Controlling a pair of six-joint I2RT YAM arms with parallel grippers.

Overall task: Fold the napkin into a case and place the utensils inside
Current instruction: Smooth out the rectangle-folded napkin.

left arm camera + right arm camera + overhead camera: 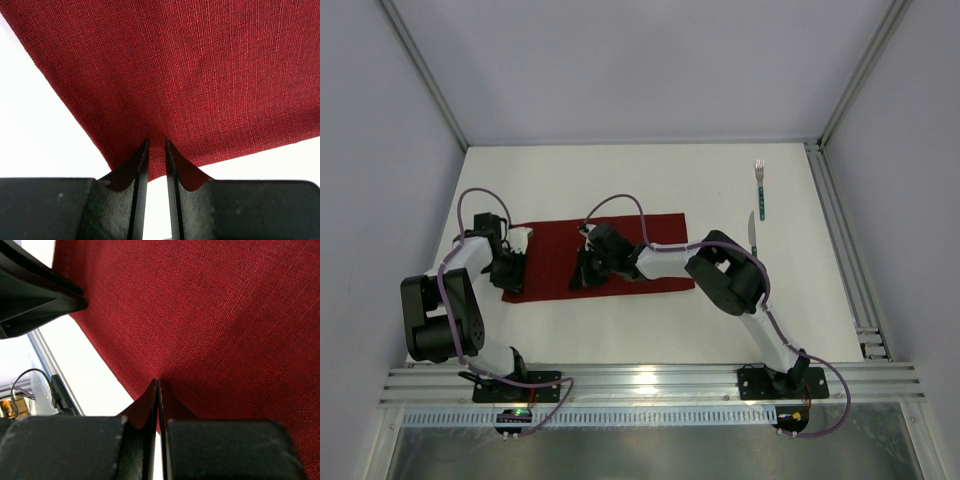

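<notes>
Robotics laboratory test cell. Evidence: a white desk (620, 180) enclosed by plain grey panels (620, 60) and aluminium framing (847, 260). A left arm (445, 310) and right arm (730, 275) are bolted to a slotted rail (650, 380), with exposed cabling (616, 197).

Overhead view; wrist close-ups of napkin (200, 75)

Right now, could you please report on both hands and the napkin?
Left hand slightly open at napkin corner. Right hand shut on napkin's near edge. Fork, knife clear, far right.
</notes>
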